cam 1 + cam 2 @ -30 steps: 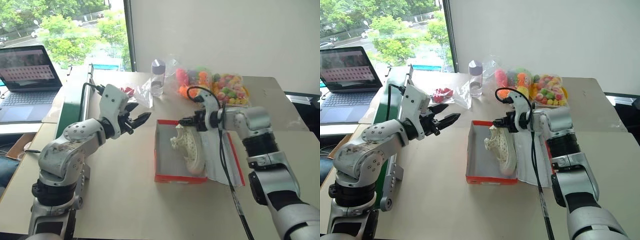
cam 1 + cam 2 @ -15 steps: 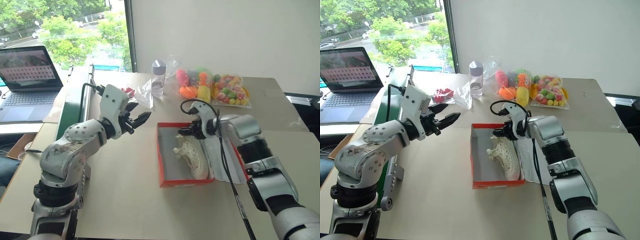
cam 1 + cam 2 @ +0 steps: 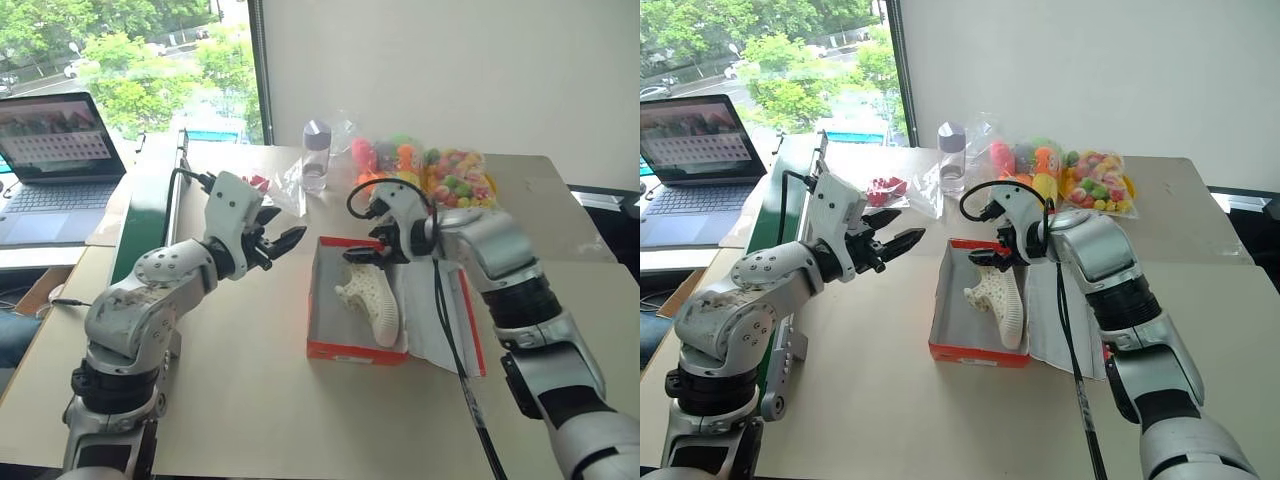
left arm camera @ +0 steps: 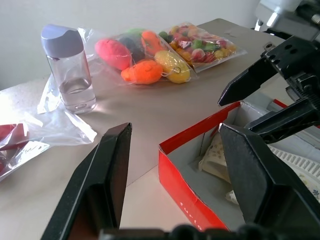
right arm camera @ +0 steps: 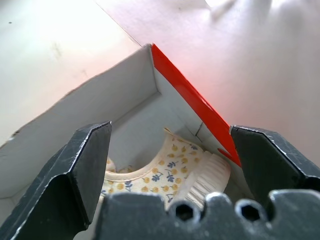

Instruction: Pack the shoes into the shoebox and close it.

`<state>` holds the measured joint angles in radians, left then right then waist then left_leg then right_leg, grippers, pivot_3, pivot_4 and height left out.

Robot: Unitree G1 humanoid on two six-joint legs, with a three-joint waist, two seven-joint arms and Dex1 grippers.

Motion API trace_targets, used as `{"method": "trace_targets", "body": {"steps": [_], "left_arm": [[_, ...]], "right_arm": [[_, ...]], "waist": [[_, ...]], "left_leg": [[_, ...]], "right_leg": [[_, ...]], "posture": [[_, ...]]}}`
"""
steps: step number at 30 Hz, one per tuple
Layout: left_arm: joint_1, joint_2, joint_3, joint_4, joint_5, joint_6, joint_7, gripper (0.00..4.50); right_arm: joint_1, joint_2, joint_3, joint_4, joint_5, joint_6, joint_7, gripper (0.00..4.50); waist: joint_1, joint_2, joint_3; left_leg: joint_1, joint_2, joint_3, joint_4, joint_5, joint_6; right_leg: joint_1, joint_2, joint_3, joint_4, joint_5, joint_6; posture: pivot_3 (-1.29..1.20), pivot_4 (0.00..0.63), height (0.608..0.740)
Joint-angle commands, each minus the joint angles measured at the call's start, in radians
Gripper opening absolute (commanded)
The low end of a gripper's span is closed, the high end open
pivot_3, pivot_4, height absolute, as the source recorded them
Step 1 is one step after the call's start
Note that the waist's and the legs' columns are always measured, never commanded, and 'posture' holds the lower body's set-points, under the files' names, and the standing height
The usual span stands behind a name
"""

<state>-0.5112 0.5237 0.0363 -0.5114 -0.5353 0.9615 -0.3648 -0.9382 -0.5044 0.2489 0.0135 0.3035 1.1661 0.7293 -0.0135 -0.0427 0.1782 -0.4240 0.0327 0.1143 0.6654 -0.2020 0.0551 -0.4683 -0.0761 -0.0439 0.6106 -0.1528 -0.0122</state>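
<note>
Where the red-orange shoebox (image 3: 330,350) lies open, a cream lattice shoe (image 3: 370,300) rests inside; both grippers' fingers apart.

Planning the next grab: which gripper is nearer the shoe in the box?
Right. The right gripper hangs open just above the heel end of the shoe in the shoebox. The left gripper is open, off beyond the box's left wall, over the table.
</note>
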Motion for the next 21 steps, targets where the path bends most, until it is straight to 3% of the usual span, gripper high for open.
{"method": "trace_targets", "body": {"steps": [1,4,7,9,17,21], "left_arm": [[-0.015,0.02,0.046,0.003,0.034,0.002,0.037,2.98],[-0.001,0.022,0.09,0.022,0.057,0.022,0.082,2.98],[0.01,0.005,0.174,0.032,0.052,0.053,0.136,3.65],[0.013,-0.006,0.223,0.029,0.052,0.082,0.175,4.42],[0.098,-0.003,0.425,-0.032,0.135,0.143,0.335,4.47],[0.127,-0.065,0.527,-0.071,0.148,0.153,0.406,4.47]], "right_arm": [[-0.079,-0.008,-0.13,-0.116,0.145,0.003,0.108,4.45],[-0.097,0.024,-0.239,-0.114,0.247,-0.063,0.164,4.45],[-0.091,0.04,-0.277,-0.08,0.276,-0.154,0.2,4.5],[-0.084,0.051,-0.292,-0.051,0.305,-0.171,0.226,4.5],[-0.065,0.089,-0.215,0.083,0.233,-0.351,0.269,4.5],[-0.068,0.131,-0.152,0.166,0.143,-0.477,0.246,4.5]], "waist": [[-0.001,0.0,0.0],[0.0,0.0,0.0],[0.001,0.0,0.0],[0.001,0.0,0.0],[-0.005,0.0,0.0],[-0.001,0.0,0.0]], "left_leg": [[0.0,0.0,0.0,0.0,0.0,0.0],[0.0,0.001,0.0,0.0,0.0,0.0],[0.001,0.001,-0.001,0.0,0.0,0.0],[0.001,0.0,-0.001,0.0,0.0,0.0],[0.001,0.001,0.0,0.0,0.0,0.0],[0.001,0.001,0.0,0.0,0.0,0.0]], "right_leg": [[0.0,0.0,0.0,0.0,0.0,0.0],[0.0,0.001,-0.001,0.0,0.0,0.0],[0.001,0.0,-0.001,0.0,0.0,0.0],[0.001,0.0,-0.001,0.0,0.0,0.0],[0.001,0.0,-0.001,0.0,0.002,-0.004],[0.001,0.0,-0.001,0.0,0.002,-0.004]], "posture": [[0.0,0.15,0.74],[0.0,0.15,0.74],[0.0,0.15,0.74],[0.0,0.15,0.74],[0.0,0.15,0.74],[0.0,0.15,0.74]]}}
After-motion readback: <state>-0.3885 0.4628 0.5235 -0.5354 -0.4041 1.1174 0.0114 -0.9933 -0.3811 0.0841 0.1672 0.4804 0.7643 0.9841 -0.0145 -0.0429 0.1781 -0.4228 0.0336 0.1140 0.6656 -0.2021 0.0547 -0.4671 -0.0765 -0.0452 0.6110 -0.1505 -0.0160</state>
